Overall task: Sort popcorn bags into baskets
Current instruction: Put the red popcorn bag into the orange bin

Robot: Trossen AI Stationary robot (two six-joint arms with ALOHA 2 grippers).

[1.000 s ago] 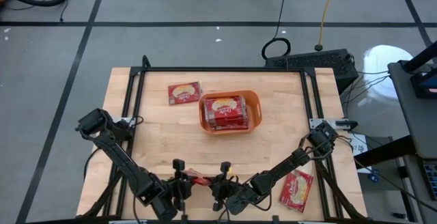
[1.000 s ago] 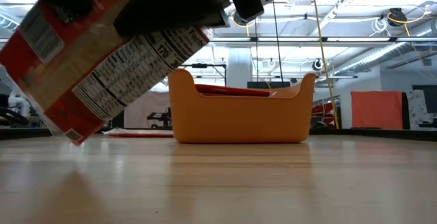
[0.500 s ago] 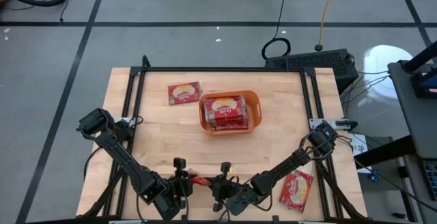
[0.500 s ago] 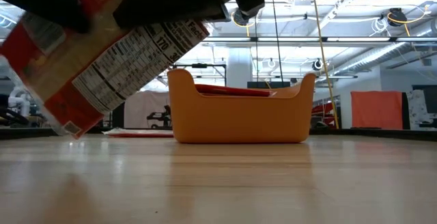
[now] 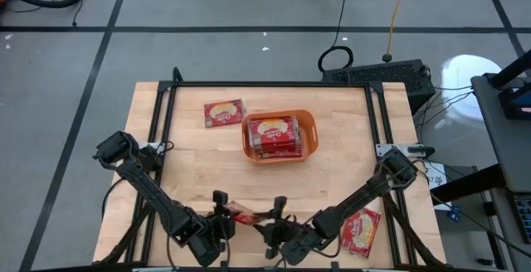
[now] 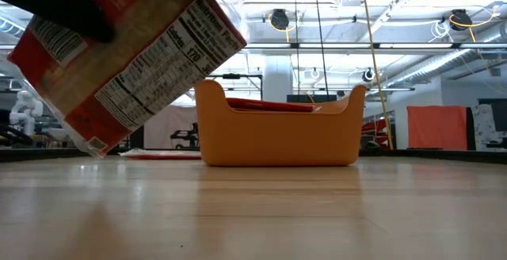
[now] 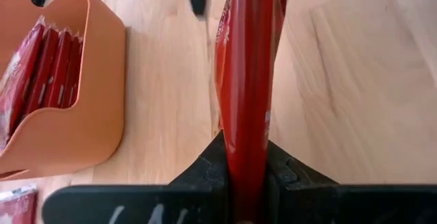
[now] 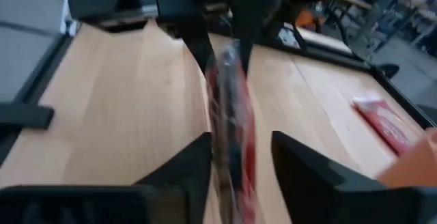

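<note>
Popcorn bag (image 7: 244, 80), flat red crinkly foil packet, light and floppy: left gripper (image 7: 246, 173) fingers pinch one edge, right gripper (image 8: 239, 159) fingers spread around it, well short of the orange plastic rectangular basket (image 5: 309, 124).

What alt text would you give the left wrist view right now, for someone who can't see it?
The left end effector is clamped on a red popcorn bag held edge-on above the wooden table. To one side stands the orange basket, with several more red bags standing on edge inside.
</note>
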